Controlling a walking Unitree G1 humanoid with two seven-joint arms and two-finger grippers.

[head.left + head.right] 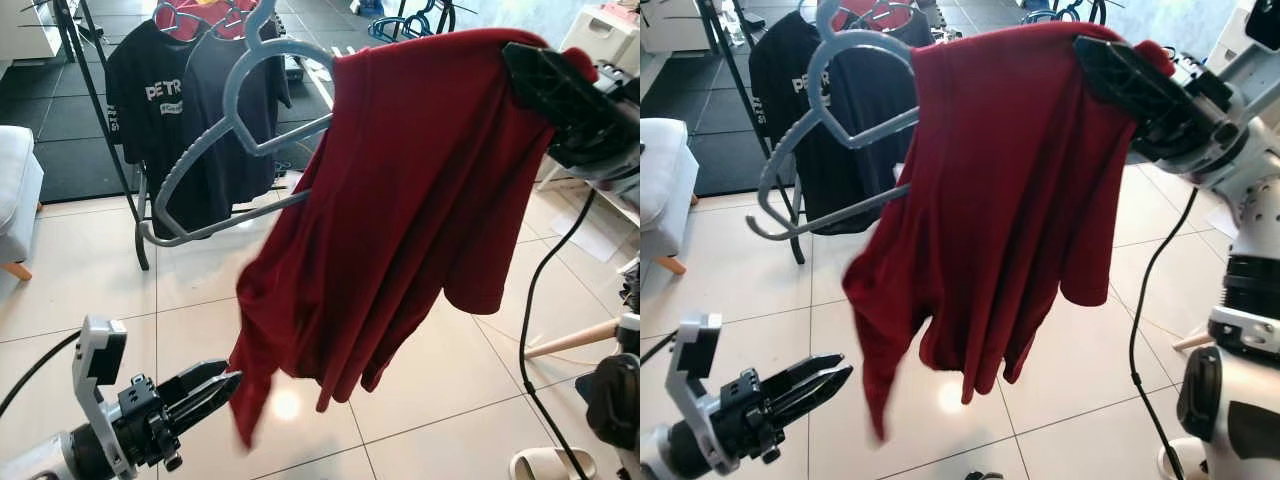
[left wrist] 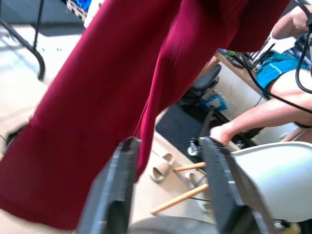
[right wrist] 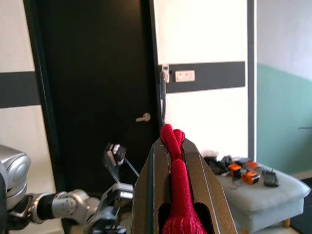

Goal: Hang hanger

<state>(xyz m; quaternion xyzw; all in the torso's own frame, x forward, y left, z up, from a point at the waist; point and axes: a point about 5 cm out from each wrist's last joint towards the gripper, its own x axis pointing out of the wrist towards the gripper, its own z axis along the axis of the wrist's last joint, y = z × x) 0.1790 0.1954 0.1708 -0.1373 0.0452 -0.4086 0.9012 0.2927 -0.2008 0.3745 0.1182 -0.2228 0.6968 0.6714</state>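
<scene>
My right claw (image 1: 545, 75) is clamped on the red shirt's (image 1: 400, 200) shoulder; the grey hanger's (image 1: 235, 130) hook juts away toward the clothes rack (image 1: 110, 130). My left claw (image 1: 215, 385) waits below, parted, empty.

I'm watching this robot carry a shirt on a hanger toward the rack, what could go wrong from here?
The right gripper pinches the red shirt at one shoulder, not the grey hanger; the hanger tilts and sticks out sideways, so it might slide free. The shirt's hem hangs beside the open left gripper and could snag. The hook may catch the black shirts on the rack.
</scene>
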